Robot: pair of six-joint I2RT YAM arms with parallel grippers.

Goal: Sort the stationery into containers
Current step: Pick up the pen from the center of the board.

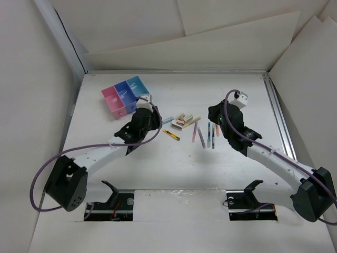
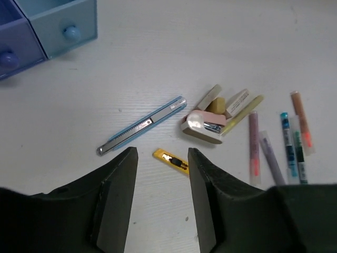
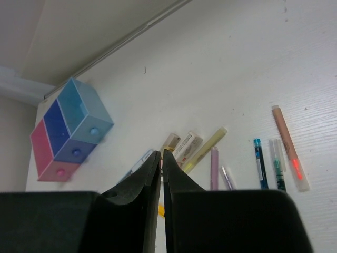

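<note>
The containers (image 1: pixel 125 94) stand at the back left as a joined row: pink (image 3: pixel 47 153), dark blue (image 3: pixel 63 132) and light blue (image 2: pixel 63 21). The stationery lies mid-table. It includes a yellow-black stick (image 2: pixel 171 161), a blue slide cutter (image 2: pixel 142 125), a pile of tan erasers (image 2: pixel 210 118) and several thin pens (image 2: pixel 284 142). My left gripper (image 2: pixel 162 153) hovers open just short of the yellow-black stick, with nothing between its fingers. My right gripper (image 3: pixel 161 153) is shut and empty, raised to the right of the pens (image 1: pixel 208 134).
White boards wall the table at the back and on both sides. A metal rail (image 1: pixel 279 116) runs along the right edge. Both arm mounts (image 1: pixel 118 200) sit at the near edge. Bare tabletop (image 1: pixel 174 168) lies between the stationery and the mounts.
</note>
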